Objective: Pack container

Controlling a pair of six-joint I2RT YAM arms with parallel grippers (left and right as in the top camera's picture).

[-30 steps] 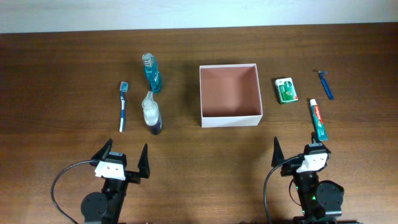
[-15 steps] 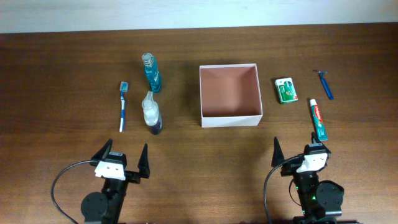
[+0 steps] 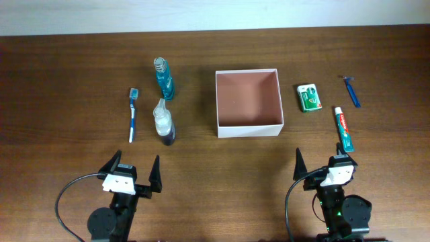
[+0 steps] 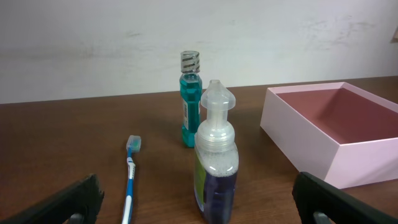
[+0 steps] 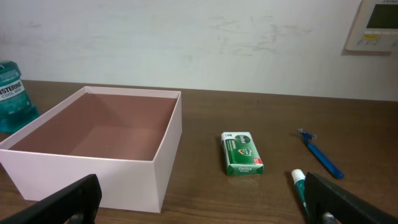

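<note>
Ahead of the left claw (image 3: pixel 134 167) lies the toothbrush (image 3: pixel 133 115). The pump bottle (image 3: pixel 164 122) stands just to the right of it. The mouthwash bottle (image 3: pixel 163 78) stands behind the pump bottle, farther from the claw. The container (image 3: pixel 248 130) sits between the two claws and ahead of both. The toothpaste tube (image 3: pixel 343 128) lies near the right claw (image 3: pixel 325 163), just ahead on its right side. Farther ahead sits the small packet (image 3: pixel 309 97), next to the container. The razor (image 3: pixel 351 91) lies farthest off, to the right.
</note>
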